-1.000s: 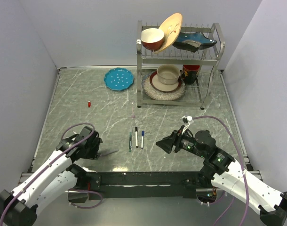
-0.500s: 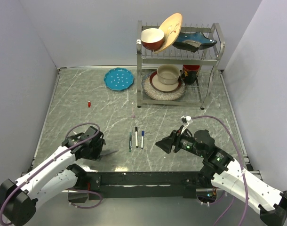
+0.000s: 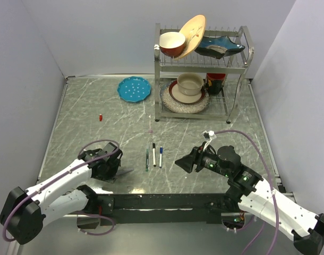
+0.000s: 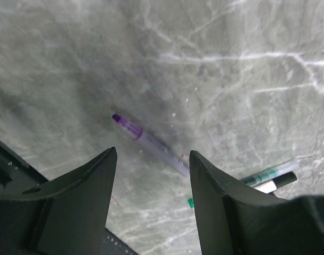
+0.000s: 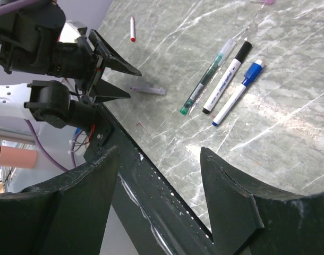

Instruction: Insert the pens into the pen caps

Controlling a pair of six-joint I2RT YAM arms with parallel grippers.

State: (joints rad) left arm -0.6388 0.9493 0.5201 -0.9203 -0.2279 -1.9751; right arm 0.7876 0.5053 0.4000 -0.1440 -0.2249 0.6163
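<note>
Though the left tool [image 4: 152, 153] hangs low over the worktop [image 4: 231, 64], its fingers stand apart and grip nothing

Purple pen [image 4: 151, 147]: flat on the worktop. In the left wrist view it runs from 10 o'clock to 4 o'clock across the gap just ahead of the fingertips. Whether a finger touches it, cannot tell. Top view: this pen sits just at 3 o'clock of the left tool

Right tool [image 5: 161, 150]: fingers wide apart, empty, held above the worktop. Three pens lie side by side, roughly parallel, at 9 to 10 o'clock of it in the top view, between the two tools. Green pen [image 5: 204, 79] on the left, black pen [image 5: 228, 77] in the middle, blue pen [image 5: 236, 95] on the right, all close together. From the left tool the trio sits near, at 2 o'clock

Small red piece [image 3: 100, 117]: alone at 11 o'clock of the left tool, well apart from every pen; pen or cap, too small to tell

Dish rack [image 3: 202, 69] at 1 o'clock of the worktop, blue plate [image 3: 134, 88] just at its 9 o'clock
</note>
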